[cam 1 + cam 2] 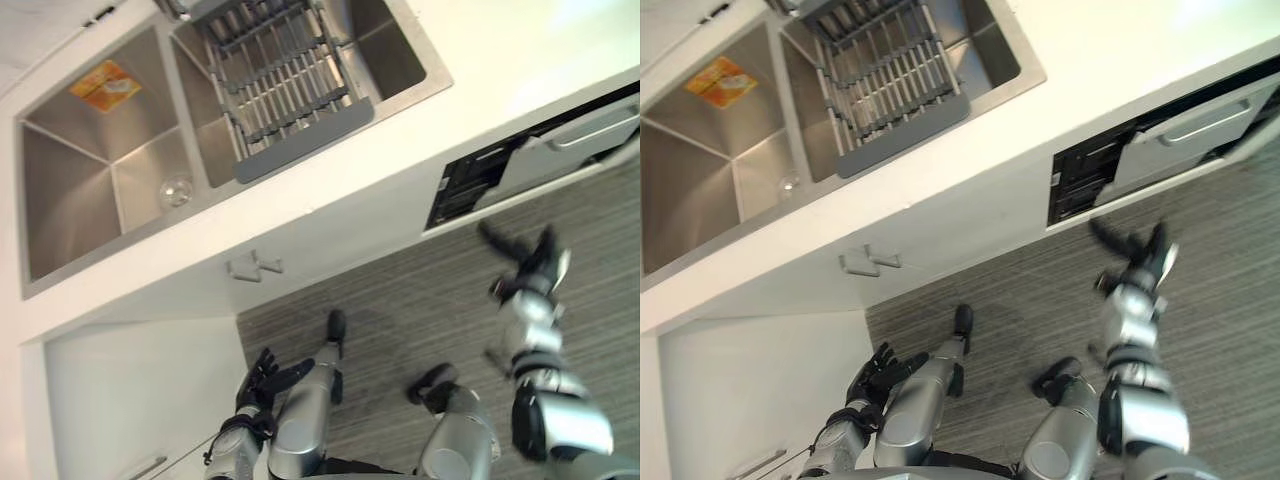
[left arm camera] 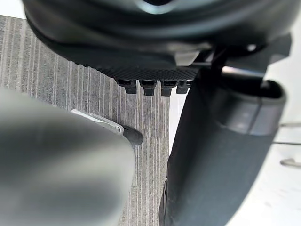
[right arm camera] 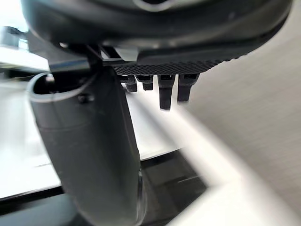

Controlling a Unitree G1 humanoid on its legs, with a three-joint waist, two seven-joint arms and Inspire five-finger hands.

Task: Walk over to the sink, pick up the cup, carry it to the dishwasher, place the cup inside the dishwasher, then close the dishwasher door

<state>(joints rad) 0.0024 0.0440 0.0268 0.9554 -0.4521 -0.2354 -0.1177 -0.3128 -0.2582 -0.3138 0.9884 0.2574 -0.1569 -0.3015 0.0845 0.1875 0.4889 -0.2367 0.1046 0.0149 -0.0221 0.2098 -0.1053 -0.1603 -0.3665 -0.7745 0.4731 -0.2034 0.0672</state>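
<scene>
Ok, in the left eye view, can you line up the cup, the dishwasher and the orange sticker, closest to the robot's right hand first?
1. Dishwasher, at the right, just past the right hand.
2. Cup, in the sink, to the left.
3. Orange sticker, on the sink's far-left wall.

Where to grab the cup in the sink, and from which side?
Take the cup by its rim, coming straight down: it seems to stand mouth up, deep in the left sink basin near a corner, so the walls likely block a sideways reach.

2 sink basins [image 1: 70, 200], 1 cup [image 1: 175, 190], 1 rack [image 1: 285, 80], 1 dishwasher [image 1: 560, 150].
</scene>
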